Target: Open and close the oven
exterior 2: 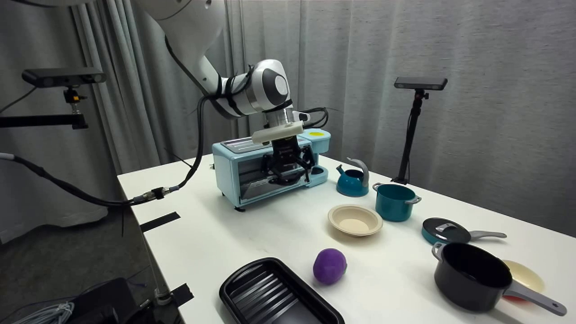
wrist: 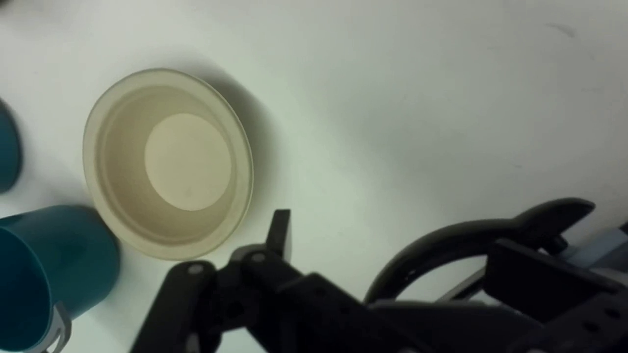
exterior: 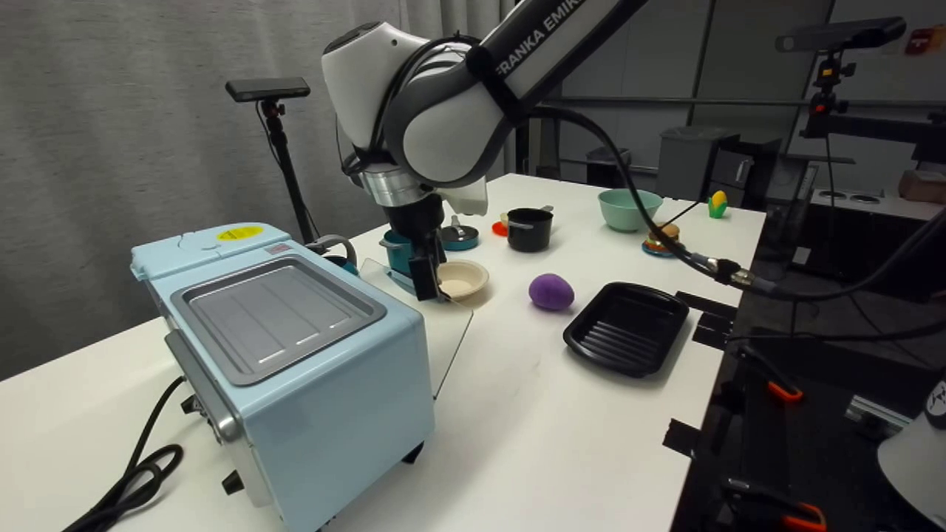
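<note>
Pale blue oven [exterior: 318,403] biggest & nearest, lower L of frame in an exterior view, on the white table [exterior: 547,443], black cord [exterior: 111,506] looped at its L; a clear panel [exterior: 447,336], apparently its door, juts out, tipped partway open. Black ridged tray [exterior: 627,331] next, R of ctr. Gripper [exterior 2: 289,173] at mid-frame in both exterior views, low by the oven front, fingers [wrist: 278,231] spread wide, nothing clamped; wrist view, lower R, has a black curved handle [wrist: 436,240] in the gap & running past the R-hand finger, can't tell if touching. Just beyond: beige bowl [exterior: 462,284] at ctr, purple egg-shaped toy [exterior: 551,292] to its R. Behind, upper ctr: teal pot [exterior: 400,253], black-topped teal pan [exterior: 459,238], black saucepan [exterior: 529,233]. Farthest, upper R: mint bowl [exterior: 615,213], toy burger [exterior: 669,231], toy corn [exterior: 717,205].
</note>
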